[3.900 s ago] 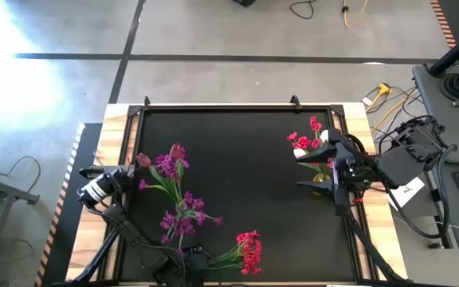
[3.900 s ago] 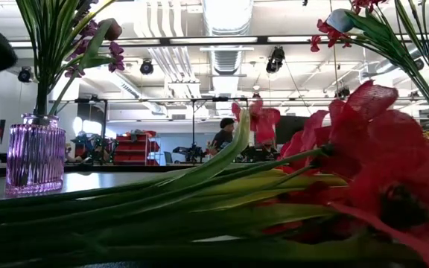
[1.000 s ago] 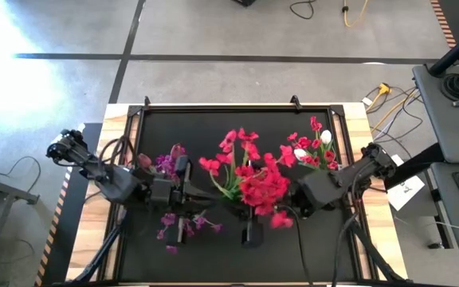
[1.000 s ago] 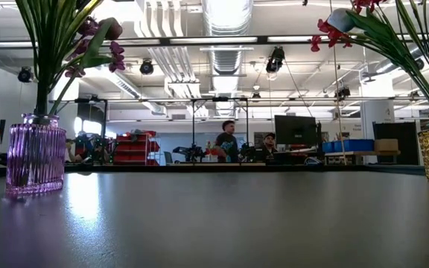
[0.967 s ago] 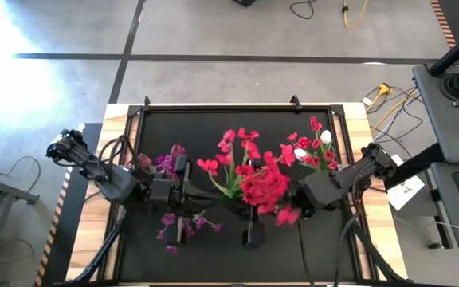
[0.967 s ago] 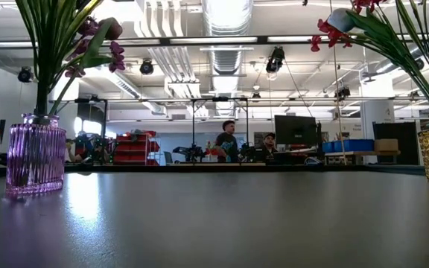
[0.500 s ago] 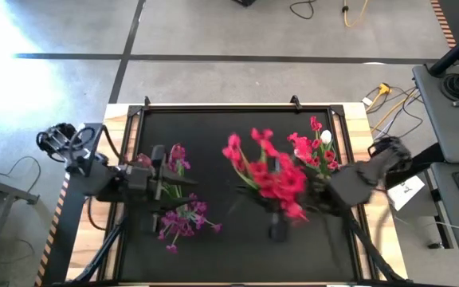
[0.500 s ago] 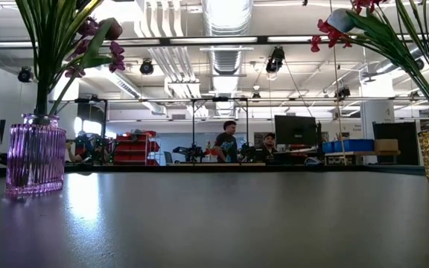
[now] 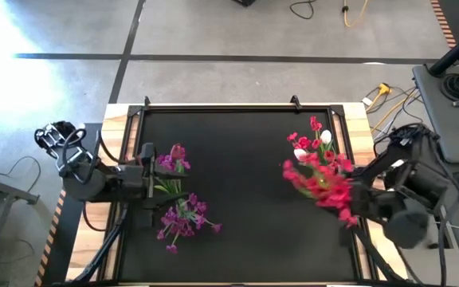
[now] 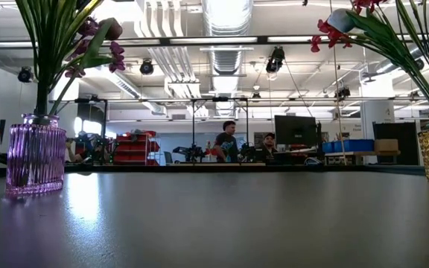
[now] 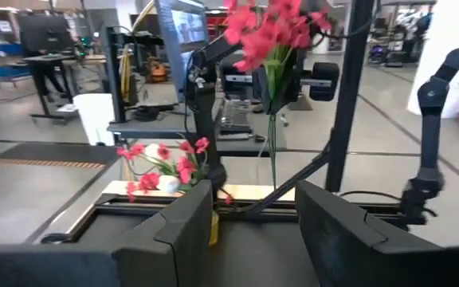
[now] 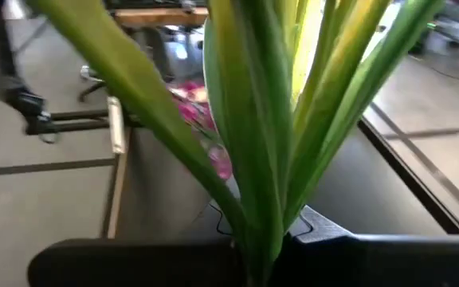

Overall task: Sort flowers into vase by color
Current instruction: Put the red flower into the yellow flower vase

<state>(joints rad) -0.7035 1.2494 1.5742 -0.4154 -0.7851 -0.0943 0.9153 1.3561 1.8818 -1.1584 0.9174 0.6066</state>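
Black mat (image 9: 245,231) bare mid-table; right claw (image 12: 253,255) pinches red flowers (image 9: 323,183), left claw (image 11: 249,227) spread.

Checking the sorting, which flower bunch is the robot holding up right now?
The red-pink flower cluster, gripped by its green stems in the right gripper; the purple clusters are not gripped.

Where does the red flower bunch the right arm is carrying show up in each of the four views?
High: red bunch at the table's right side, held by the right gripper.
Low: not in it.
Left wrist: blooms high in the middle, stem hanging below.
Right wrist: only its green stems, filling the picture.
Shared landmark: the vase flowers with a white bud.
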